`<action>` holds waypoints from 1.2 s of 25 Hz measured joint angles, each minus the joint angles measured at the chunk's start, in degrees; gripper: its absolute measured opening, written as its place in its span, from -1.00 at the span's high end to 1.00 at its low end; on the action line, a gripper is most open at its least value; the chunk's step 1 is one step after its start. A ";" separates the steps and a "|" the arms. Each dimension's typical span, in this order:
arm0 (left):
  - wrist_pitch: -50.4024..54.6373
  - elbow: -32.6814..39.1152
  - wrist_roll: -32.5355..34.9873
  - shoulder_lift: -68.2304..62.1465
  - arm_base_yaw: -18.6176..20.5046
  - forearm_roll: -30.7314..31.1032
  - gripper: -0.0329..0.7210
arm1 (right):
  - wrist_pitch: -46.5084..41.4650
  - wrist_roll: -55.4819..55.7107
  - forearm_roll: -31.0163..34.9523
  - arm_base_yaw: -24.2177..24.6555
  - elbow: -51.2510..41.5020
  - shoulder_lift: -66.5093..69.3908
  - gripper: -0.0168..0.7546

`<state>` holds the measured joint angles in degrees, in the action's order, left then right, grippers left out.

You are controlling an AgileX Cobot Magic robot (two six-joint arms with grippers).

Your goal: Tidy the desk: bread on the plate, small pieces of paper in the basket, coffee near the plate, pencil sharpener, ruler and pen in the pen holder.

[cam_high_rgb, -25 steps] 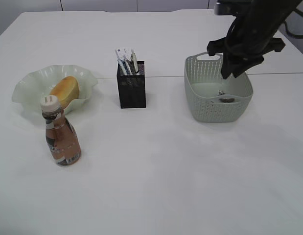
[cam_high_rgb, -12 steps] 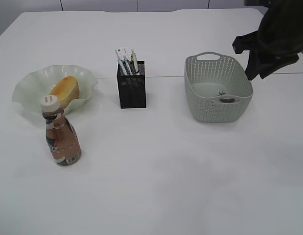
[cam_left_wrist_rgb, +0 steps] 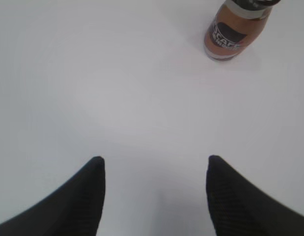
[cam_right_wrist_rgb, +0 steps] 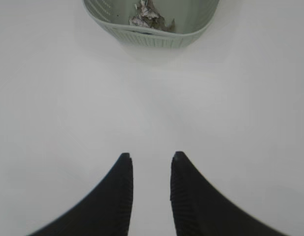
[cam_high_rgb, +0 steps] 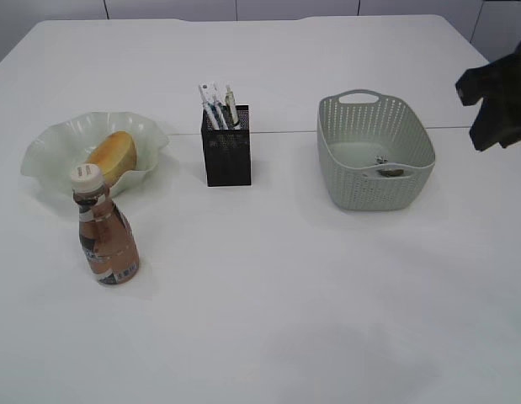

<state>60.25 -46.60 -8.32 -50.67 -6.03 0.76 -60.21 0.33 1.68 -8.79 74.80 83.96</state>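
Observation:
A golden bread roll [cam_high_rgb: 112,155] lies on the wavy pale green plate [cam_high_rgb: 50,151] at the left. The coffee bottle [cam_high_rgb: 104,237] [cam_left_wrist_rgb: 236,30] stands upright just in front of the plate. A black mesh pen holder [cam_high_rgb: 226,153] holds pens and a ruler [cam_high_rgb: 215,105]; no pencil sharpener shows. Crumpled small pieces of paper [cam_high_rgb: 386,165] [cam_right_wrist_rgb: 146,15] lie in the grey-green basket [cam_high_rgb: 361,181] [cam_right_wrist_rgb: 156,37]. My right gripper [cam_right_wrist_rgb: 151,158] is mostly closed and empty, and its arm [cam_high_rgb: 500,101] is at the right edge, right of the basket. My left gripper [cam_left_wrist_rgb: 152,162] is wide open and empty over bare table, near the bottle.
The white table [cam_high_rgb: 285,286] spreads wide in front of the objects. A seam [cam_high_rgb: 285,130] runs across it behind the holder and basket. The left arm does not show in the exterior view.
The right arm has pulled away from above the basket, moving right toward the edge of the exterior view. Nothing on the table has moved.

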 joint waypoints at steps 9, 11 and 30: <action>4.82 0.00 -0.47 7.61 0.00 1.63 -0.31 | 0.32 1.53 -0.77 0.00 -8.39 -12.67 0.44; 5.63 0.00 -0.47 9.55 0.00 1.88 -0.30 | 0.32 2.69 -0.77 0.00 -9.59 -15.81 0.44; 12.33 -0.14 -0.50 38.12 0.00 3.65 -0.29 | -0.29 7.91 -1.99 0.00 -26.13 -49.68 0.43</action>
<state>72.58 -46.74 -8.82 -12.55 -6.03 4.41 -60.50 8.25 -0.32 -8.79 48.68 34.28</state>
